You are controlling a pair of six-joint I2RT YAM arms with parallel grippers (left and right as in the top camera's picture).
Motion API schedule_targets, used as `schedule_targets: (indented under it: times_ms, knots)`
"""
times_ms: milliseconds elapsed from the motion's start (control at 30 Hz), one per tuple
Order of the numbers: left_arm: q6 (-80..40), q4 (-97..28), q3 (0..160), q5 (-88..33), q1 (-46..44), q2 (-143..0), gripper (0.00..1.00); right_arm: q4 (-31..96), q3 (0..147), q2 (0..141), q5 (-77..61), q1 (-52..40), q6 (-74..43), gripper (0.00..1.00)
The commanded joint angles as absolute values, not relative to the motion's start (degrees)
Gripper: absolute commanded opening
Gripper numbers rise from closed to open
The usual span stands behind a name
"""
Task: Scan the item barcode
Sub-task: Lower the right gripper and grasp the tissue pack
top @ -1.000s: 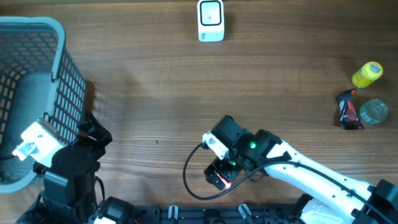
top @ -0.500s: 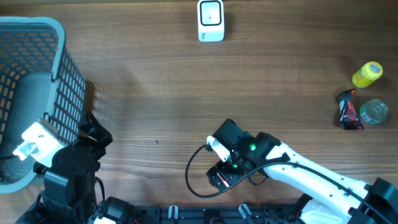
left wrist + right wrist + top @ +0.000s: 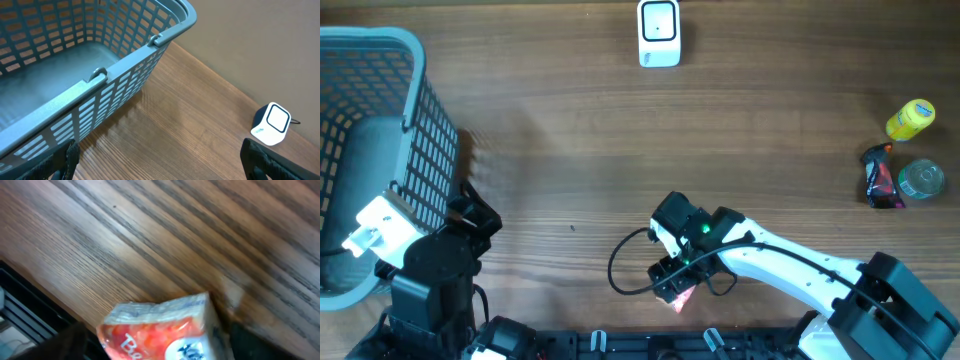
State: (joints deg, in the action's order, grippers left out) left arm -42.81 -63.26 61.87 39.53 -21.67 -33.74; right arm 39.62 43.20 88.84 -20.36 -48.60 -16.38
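The right gripper (image 3: 674, 284) has shifted closer over the red packet (image 3: 160, 325), jaws straddling it loosely; the left gripper (image 3: 160, 161) gapes wide.

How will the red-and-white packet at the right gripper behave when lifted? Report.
The packet looks crinkled and glossy, so it will probably flex and may slip when squeezed. Soft-sided, so likely light. With no rounded side showing, it should slide on the table, not roll.

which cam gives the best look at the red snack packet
Right wrist view: the red packet sits large in the lower frame, with its white lettering partly visible. Overhead shows only a red sliver of it under the right gripper. The left wrist view does not show it.
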Motion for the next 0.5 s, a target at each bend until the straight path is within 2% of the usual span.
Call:
schedule_targets:
  times_ms: [0, 100, 167, 200, 233, 300, 333, 467]
  knots:
    - [-43.8, -63.3, 61.7, 39.3, -21.3, -33.5, 1.00, 39.3, 42.9, 89.5, -21.9, -48.7, -19.7, 0.70]
    - [-43.8, -63.3, 61.7, 39.2, -21.3, -33.5, 1.00, 39.4, 42.9, 89.5, -21.9, -48.7, -19.7, 0.63]
    - [-43.8, -63.3, 61.7, 39.3, -21.3, -33.5, 1.00, 39.5, 42.9, 89.5, -21.9, -48.7, -19.7, 0.52]
    - [-43.8, -63.3, 61.7, 39.3, -21.3, -33.5, 1.00, 39.4, 42.9, 89.5, -21.9, -48.7, -19.7, 0.53]
    - [-43.8, -63.3, 61.7, 39.3, -21.3, -33.5, 1.00, 39.2, 42.9, 89.5, -21.9, -48.7, -19.7, 0.74]
    - [-43.8, -63.3, 61.7, 39.3, -21.3, -33.5, 1.00, 38.7, 42.9, 89.5, -21.8, -48.7, -19.7, 0.95]
    - [-43.8, -63.3, 61.7, 39.3, -21.3, -33.5, 1.00, 38.9, 43.4, 89.4, -20.4, -48.7, -20.5, 1.00]
    - [-43.8, -63.3, 61.7, 39.3, -21.3, -33.5, 1.00, 41.9, 49.1, 88.1, -16.5, -48.7, -21.5, 1.00]
